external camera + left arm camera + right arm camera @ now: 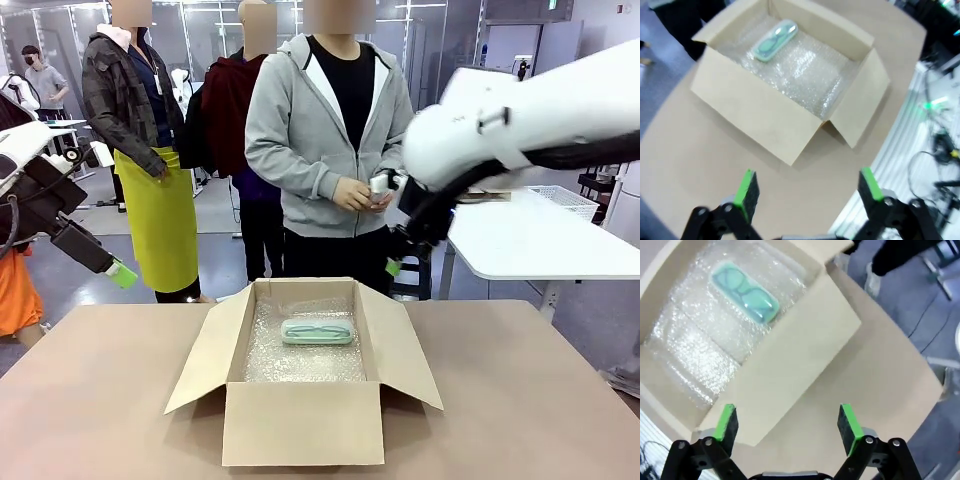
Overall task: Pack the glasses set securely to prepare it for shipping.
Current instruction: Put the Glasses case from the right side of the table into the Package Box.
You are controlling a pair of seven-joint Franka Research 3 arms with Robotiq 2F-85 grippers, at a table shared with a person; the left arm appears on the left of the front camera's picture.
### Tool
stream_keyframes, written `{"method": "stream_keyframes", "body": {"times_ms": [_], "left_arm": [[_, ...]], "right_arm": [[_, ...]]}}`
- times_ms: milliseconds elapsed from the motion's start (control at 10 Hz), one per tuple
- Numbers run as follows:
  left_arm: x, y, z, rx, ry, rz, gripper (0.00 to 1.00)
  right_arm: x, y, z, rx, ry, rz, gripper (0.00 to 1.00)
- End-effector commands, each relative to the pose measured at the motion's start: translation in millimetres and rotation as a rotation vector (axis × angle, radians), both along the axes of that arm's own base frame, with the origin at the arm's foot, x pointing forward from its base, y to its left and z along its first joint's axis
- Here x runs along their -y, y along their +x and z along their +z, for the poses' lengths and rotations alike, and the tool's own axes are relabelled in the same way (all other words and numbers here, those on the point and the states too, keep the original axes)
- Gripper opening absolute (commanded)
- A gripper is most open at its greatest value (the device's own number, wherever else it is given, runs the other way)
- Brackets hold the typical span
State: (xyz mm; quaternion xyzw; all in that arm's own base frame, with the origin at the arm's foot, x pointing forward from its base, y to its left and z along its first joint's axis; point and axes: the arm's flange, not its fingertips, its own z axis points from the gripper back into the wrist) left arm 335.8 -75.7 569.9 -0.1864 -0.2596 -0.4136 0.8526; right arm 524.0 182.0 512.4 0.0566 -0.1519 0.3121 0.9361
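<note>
A pale mint-green glasses case [317,331] lies on the bubble wrap at the far end of an open cardboard box [300,425], glasses frames showing through it. In the left wrist view the case [774,40] rests in the box's far corner, and my left gripper [808,187] hangs open and empty above the bare table. The right wrist view looks down on the case [745,292], with my right gripper [786,422] open and empty over the box's flap [805,355]. From the front, the left gripper [120,272] is raised at the far left and the right gripper [395,262] behind the box's right side.
A person in a grey hoodie [330,130] stands behind the box, holding a small pale object [378,190] in both hands. Other people stand farther back on the left. The brown table [100,400] extends on both sides of the box. A white table [530,240] stands at back right.
</note>
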Motion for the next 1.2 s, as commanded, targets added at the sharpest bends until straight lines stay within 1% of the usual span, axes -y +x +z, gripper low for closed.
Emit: {"method": "stream_keyframes", "body": {"times_ms": [0, 200, 400, 500, 600, 1100], "left_arm": [[-2.3, -0.4, 1.4, 0.004, -0.018, -0.026, 1.00], [-2.3, -0.4, 1.4, 0.004, -0.018, -0.026, 1.00], [-2.3, -0.4, 1.4, 0.004, -0.018, -0.026, 1.00], [-2.3, -0.4, 1.4, 0.004, -0.018, -0.026, 1.00], [-2.3, -0.4, 1.4, 0.004, -0.018, -0.026, 1.00], [-2.3, -0.4, 1.4, 0.004, -0.018, -0.026, 1.00]], "right_arm": [[30.4, -44.5, -5.2, 0.067, 0.074, -0.133, 1.00], [57.1, -74.3, 8.9, 0.100, 0.081, -0.243, 1.00], [71.7, -98.3, 17.1, 0.141, 0.070, -0.307, 1.00], [74.6, -103.6, 17.6, 0.165, 0.058, -0.325, 1.00], [76.2, -83.9, 18.3, 0.107, 0.092, -0.252, 1.00], [76.2, -83.9, 18.3, 0.107, 0.092, -0.252, 1.00]]}}
